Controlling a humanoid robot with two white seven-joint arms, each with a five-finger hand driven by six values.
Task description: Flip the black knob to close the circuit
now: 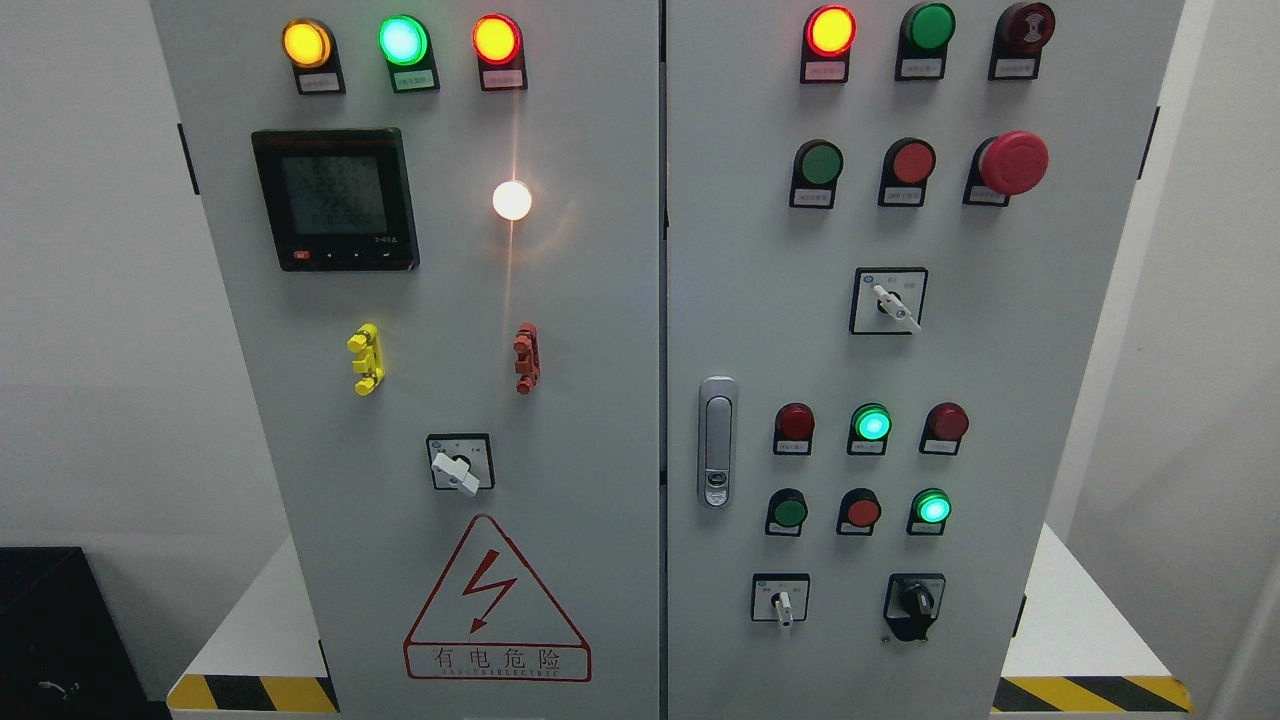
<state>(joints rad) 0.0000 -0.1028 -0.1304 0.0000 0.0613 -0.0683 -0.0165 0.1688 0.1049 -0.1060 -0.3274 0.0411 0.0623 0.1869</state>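
The black knob (pixel 915 603) sits at the lower right of the grey electrical cabinet's right door (pixel 1000 380), on a black base. Its handle stands about upright. To its left is a small white-handled rotary switch (pixel 781 601). Neither of my hands shows in the head view.
The right door carries lit red (pixel 830 31) and green (pixel 871 424) lamps, a red emergency stop (pixel 1012 162), a white rotary switch (pixel 889 303) and a door latch (pixel 716 441). The left door holds a meter (pixel 334 198), another switch (pixel 459 465) and a warning triangle (pixel 496 603).
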